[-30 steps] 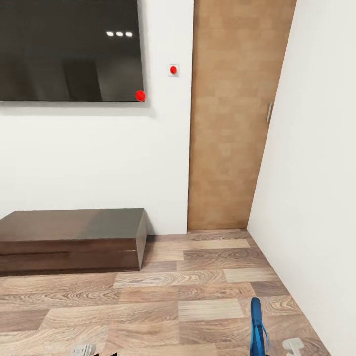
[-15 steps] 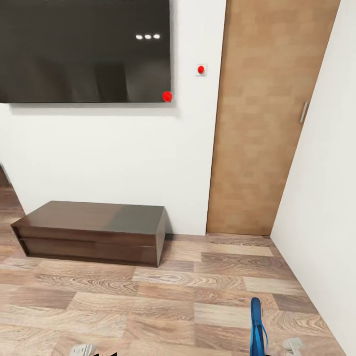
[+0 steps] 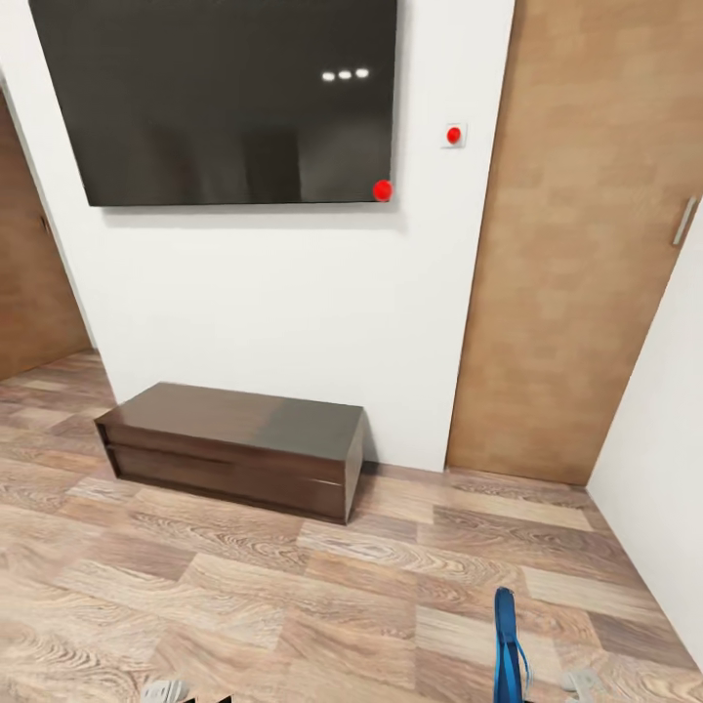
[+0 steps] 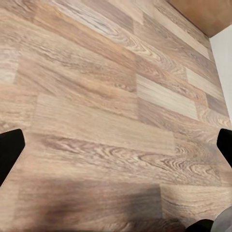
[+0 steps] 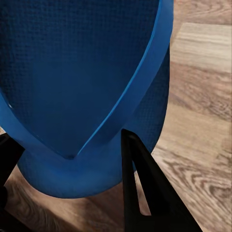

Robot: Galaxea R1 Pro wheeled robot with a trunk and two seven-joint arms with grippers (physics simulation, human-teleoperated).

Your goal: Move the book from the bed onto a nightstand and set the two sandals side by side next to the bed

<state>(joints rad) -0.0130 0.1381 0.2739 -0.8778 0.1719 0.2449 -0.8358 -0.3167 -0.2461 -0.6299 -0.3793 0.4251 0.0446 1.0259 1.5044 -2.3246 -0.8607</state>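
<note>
Camera heading has swung since a second ago: the whole head view has shifted, so the wall-mounted television [image 3: 229, 103], the long low dark wooden bench [image 3: 234, 446] and the wooden door [image 3: 586, 234] now sit further toward our right, and a second brown panel [image 3: 34, 264] with more floor has come into sight at far left. We record this as our own turning, not as movement of the furnishings.

Floor [image 3: 293, 596] is brown wood plank throughout; walls [image 3: 264, 303] are white. The bench stands against the wall below the television. Two red markers show, one on the screen's lower corner [image 3: 383, 190] and one on a small wall plate [image 3: 453, 135].

Our right gripper [image 5: 72, 193] is closed on one blue sandal [image 3: 506, 649], its dark fingers [image 5: 142, 188] against the sole's rounded end; the sandal stands on edge above the floor at lower right. Our left gripper [image 4: 116, 145] is spread wide with nothing between its fingers [image 4: 8, 150], only floor beneath.
</note>
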